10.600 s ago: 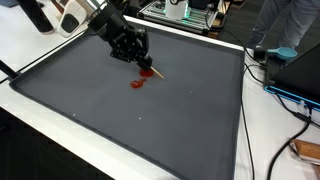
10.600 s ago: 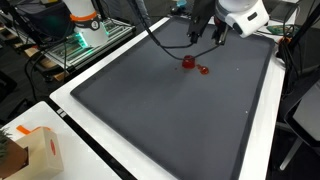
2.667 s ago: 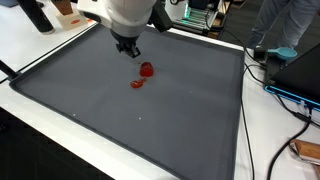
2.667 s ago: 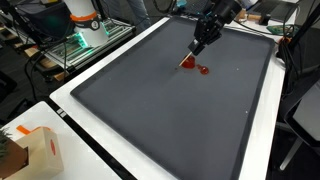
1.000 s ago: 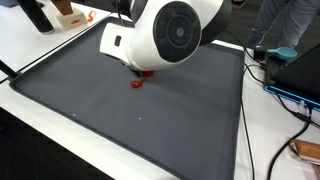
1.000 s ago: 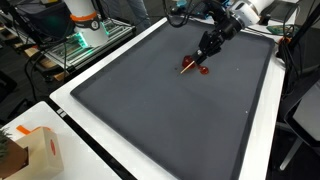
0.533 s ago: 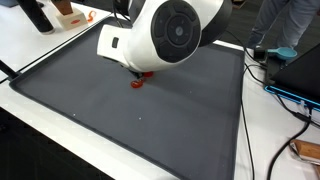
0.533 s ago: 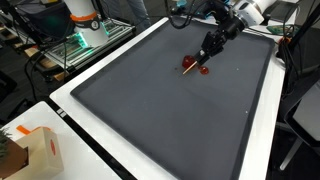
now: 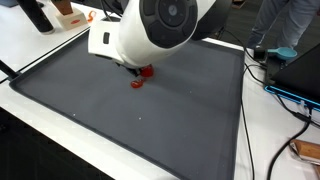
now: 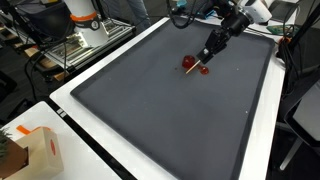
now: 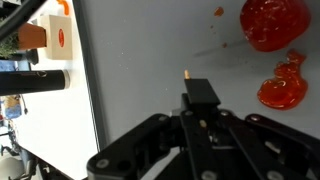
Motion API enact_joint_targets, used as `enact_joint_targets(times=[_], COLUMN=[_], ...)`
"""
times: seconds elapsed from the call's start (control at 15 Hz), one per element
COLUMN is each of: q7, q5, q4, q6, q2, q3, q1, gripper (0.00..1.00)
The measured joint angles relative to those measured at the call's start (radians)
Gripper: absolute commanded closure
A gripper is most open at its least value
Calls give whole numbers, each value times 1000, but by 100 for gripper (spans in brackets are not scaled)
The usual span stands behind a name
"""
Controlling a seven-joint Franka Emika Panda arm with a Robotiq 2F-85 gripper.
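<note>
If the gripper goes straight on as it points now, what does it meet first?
Probably the bare grey mat, touched first by the stick in the gripper, just beside the red blobs; depth is hard to judge.

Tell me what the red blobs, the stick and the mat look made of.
The red blobs look glossy and translucent, maybe jelly or wax, with bright highlights. The stick in the pincer is pale tan, matte, likely wood. The mat is dark grey, dull, probably rubber or foam.
</note>
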Motion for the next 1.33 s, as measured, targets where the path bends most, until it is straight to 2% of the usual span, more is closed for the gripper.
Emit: enact_joint_targets(times=[0.33,0.67,1.33], q7=[-92,-191,-386], q5=[37,129,272], q4=[4,-6,-140], q6=[45,110,252], q2=[-29,-81,-225], q3=[19,53,111], q1=[-39,-103,-208], gripper=[97,97,97])
